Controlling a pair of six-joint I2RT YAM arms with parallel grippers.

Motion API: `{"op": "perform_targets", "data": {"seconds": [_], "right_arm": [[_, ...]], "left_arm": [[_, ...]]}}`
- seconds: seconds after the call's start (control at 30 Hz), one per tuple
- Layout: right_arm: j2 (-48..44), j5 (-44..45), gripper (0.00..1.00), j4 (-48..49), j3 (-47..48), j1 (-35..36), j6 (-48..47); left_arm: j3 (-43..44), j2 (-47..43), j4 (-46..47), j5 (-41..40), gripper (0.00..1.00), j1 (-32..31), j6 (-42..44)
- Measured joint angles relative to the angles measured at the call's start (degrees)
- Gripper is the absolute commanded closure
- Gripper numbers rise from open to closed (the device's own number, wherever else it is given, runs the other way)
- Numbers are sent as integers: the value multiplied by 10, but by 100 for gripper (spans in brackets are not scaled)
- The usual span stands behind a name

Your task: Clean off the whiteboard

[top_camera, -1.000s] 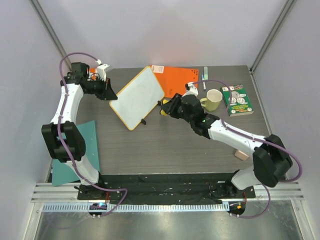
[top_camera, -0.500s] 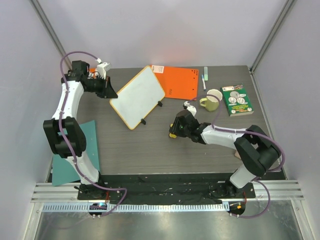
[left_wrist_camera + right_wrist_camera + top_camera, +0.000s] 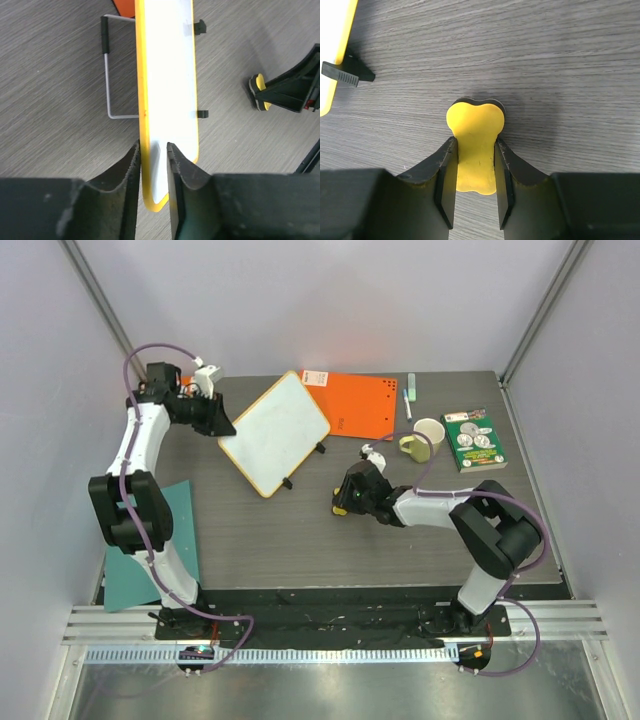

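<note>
a yellow eraser [image 3: 475, 117] was pinched on the table [image 3: 560, 60] by the right gripper [image 3: 475, 144]. the whiteboard [image 3: 275, 433], propped tilted at back left, was straddled at one corner by the narrowly parted fingers of the left gripper [image 3: 153, 147]; whether it was gripped could not be judged.

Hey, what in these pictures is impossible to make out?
- Left wrist: whether the left fingers touch the whiteboard; they cover its near corner.
- Right wrist: the eraser's underside, hidden beneath its yellow top.
- Top: print on the green box, too small.
</note>
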Motion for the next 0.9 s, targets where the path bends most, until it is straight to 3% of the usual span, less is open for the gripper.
{"op": "perform_targets", "data": {"seconds": [0.03, 0.13, 0.33, 0.47, 0.73, 0.83, 0.9], "right_arm": [[0, 0, 56, 1, 0, 0, 1], [0, -1, 48, 7, 0, 0, 6], [-2, -1, 33, 17, 0, 0, 10], [-5, 1, 30, 20, 0, 2, 12], [-26, 12, 16, 23, -20, 2, 12], [-34, 17, 13, 25, -27, 2, 13], [-39, 22, 5, 22, -29, 2, 12]], "left_arm": [[-3, 0, 4, -5, 71, 0, 0], [-8, 0, 9, -16, 66, -1, -1], [-18, 0, 21, -27, 42, -1, -9], [-28, 0, 38, -36, 29, -1, -13], [-49, -10, 71, -58, 20, -1, -26], [-49, -18, 86, -68, 0, -1, -33], [-49, -26, 96, -79, 0, -1, -43]]}}
